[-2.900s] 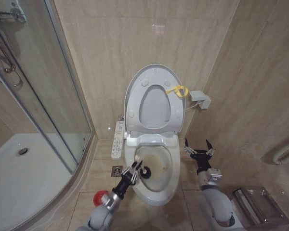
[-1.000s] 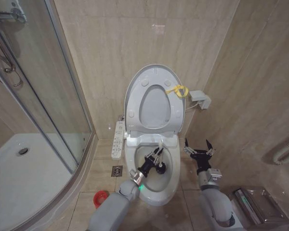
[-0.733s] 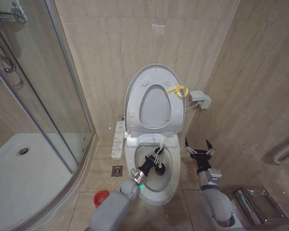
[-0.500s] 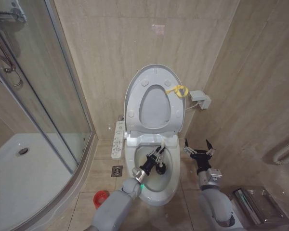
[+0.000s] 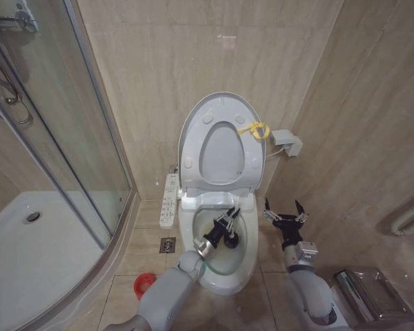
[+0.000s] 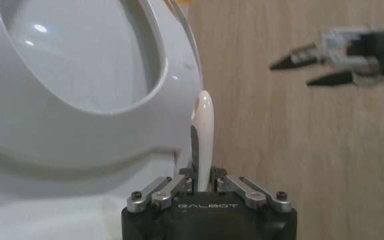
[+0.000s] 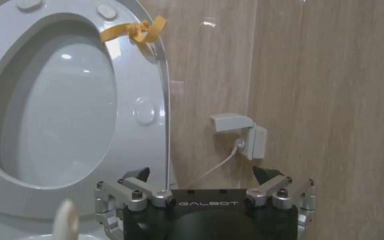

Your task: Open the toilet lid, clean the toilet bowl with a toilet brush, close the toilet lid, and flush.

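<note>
Curved glass shower enclosure [image 5: 69, 138], left, with white shower tray [image 5: 27, 241] and round drain [image 5: 32, 216]. Red holder cup [image 5: 145, 283] on floor tiles beside the enclosure's curb. White wall-mounted power box [image 5: 287, 143] on the right wall. Square floor drain [image 5: 168, 244].

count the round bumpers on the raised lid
4 in the head view: two near the top of the toilet lid at and, two lower at and. The raised seat ring may hide more.
</note>
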### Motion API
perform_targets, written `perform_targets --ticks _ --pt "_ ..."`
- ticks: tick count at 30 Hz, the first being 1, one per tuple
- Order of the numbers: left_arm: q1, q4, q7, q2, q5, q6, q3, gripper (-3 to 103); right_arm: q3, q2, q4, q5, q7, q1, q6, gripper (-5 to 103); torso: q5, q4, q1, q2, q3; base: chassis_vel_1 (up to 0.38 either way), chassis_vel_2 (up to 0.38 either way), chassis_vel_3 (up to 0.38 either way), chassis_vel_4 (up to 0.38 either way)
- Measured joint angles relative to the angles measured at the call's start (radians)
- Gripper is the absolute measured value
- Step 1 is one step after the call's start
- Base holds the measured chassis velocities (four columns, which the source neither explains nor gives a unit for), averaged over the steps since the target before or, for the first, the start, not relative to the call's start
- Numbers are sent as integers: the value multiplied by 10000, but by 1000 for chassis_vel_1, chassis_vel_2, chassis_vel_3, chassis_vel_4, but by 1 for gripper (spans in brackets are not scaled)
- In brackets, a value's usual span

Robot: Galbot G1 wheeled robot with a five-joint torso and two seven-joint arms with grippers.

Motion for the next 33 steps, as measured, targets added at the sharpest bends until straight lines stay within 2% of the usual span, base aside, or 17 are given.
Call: perform_targets --ticks 12,18,26,33 --pt "-431 48 -21 -161 63 -64 -22 15 0 0 0 0 0 0 0 100 0 -4 0 0 0 0 0 0 0" --pt "-413 586 7 -159 366 -253 -22 15 0 0 0 -1 0 0 0 100 0 0 0 0 0 0 0 0 0" --pt "-635 408 -84 -227 378 -272 -181 15 0 0 0 0 0 0 0 100 0 -4 0 0 -1 0 0 0 0" --pt "-458 830 -24 -337 542 -359 -148 15 0 0 0 0 0 0 0 100 0 -2 0 0 0 0 0 0 0"
